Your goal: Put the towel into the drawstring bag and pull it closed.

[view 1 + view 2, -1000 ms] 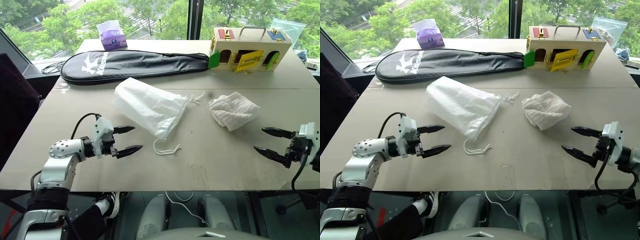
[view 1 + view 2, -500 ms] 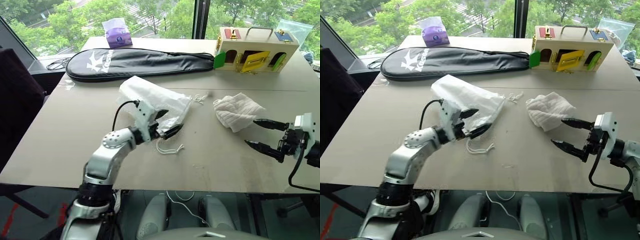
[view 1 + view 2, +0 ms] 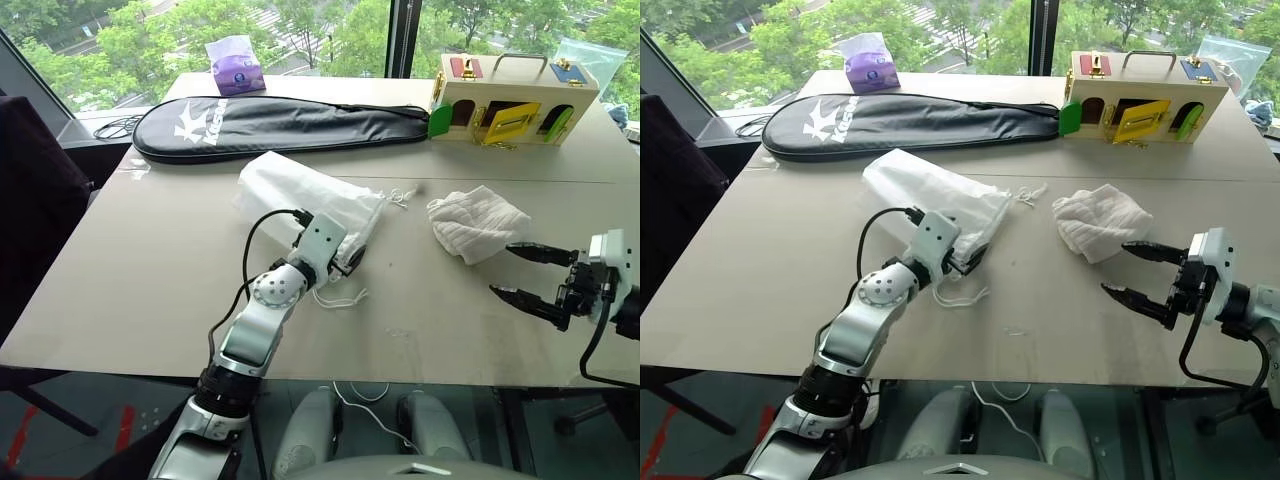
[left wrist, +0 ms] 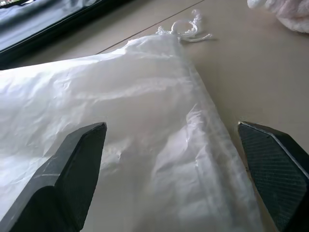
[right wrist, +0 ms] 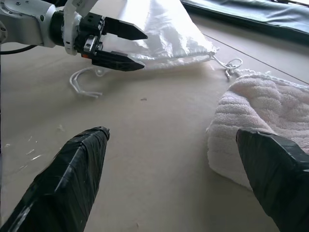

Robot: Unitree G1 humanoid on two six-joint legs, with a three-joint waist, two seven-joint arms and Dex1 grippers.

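Left claw (image 3: 349,256) wide at drawstring bag (image 3: 300,195) mouth | right claw (image 3: 524,272) wide, level, near towel (image 3: 476,221)

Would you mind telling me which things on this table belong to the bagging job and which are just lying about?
Belongs to the job:
towel
drawstring bag

Just lying about:
black racket cover
purple tissue pack
wooden latch box

Towel (image 3: 475,224): small, white, ribbed, crumpled heap on counter, right of bag, apart from it.
Drawstring bag (image 3: 300,200): thin translucent white, lying flat and wrinkled; cords loose at mouth.
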